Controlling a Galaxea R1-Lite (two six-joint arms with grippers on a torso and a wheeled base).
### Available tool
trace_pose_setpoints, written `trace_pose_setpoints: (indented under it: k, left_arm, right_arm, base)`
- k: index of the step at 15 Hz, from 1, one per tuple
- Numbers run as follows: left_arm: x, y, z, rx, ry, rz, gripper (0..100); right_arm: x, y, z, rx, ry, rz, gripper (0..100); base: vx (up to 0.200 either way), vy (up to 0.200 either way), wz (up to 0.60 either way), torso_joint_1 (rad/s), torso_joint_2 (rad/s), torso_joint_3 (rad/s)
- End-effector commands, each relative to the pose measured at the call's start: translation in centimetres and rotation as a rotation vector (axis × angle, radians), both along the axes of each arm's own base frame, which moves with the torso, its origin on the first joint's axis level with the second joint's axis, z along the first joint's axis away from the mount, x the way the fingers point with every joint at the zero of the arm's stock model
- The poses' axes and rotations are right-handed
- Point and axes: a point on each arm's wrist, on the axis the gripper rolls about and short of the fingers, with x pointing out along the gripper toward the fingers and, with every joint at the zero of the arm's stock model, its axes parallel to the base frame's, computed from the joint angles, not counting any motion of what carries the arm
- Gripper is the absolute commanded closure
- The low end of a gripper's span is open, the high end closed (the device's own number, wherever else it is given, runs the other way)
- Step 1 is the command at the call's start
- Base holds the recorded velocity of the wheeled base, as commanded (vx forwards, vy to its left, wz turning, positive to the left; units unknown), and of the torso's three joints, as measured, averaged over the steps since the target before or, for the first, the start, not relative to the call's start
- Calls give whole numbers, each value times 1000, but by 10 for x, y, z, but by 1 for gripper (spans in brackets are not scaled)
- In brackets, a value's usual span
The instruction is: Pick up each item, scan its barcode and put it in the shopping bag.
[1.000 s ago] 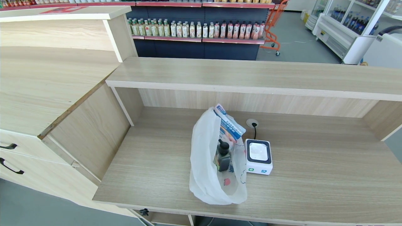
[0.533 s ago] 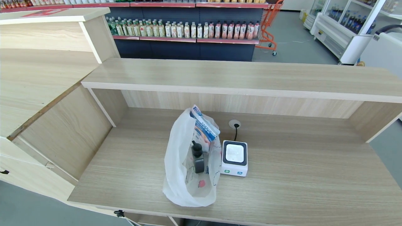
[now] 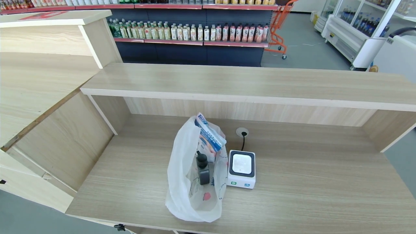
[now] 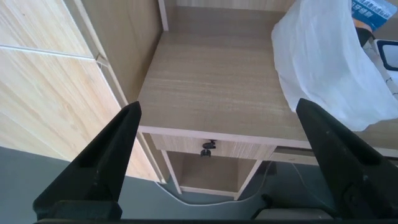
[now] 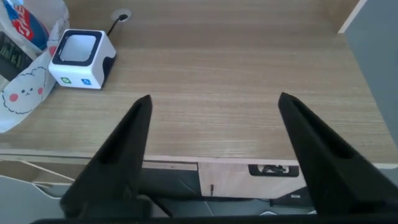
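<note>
Left hand [image 4: 219, 106] and right hand [image 5: 216, 98] are both wide open and holding nothing, hanging off the counter's [image 3: 308, 195] front edge. The shopping bag [image 3: 182, 182] stands mid-counter near that edge. Inside, the dark bottle [image 3: 202, 169] is upright, cap up, and the blue packet [image 3: 208, 136] stands on end. The scanner [image 3: 241, 169] is just beside the bag's right.

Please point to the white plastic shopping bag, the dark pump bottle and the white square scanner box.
white plastic shopping bag [image 3: 180, 169], head view, its left wall.
dark pump bottle [image 3: 204, 175], head view, its body.
white square scanner box [image 3: 241, 163], head view, its top window.

Left gripper [image 4: 217, 104] and right gripper [image 5: 214, 98] hold fingers [image 4: 99, 162] spread, empty.
</note>
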Motion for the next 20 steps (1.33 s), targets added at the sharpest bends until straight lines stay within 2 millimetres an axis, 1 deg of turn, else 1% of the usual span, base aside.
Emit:
trace_pose_setpoints:
  k: [1, 20]
  left_arm:
    - [0, 0, 0, -7, -1, 3, 0]
    - [0, 0, 0, -5, -2, 3, 0]
  right_arm:
    - [0, 0, 0, 3, 2, 0, 100]
    - [0, 0, 0, 23, 3, -2, 100]
  base:
    - [0, 0, 0, 0, 0, 0]
    - [0, 0, 0, 0, 0, 0]
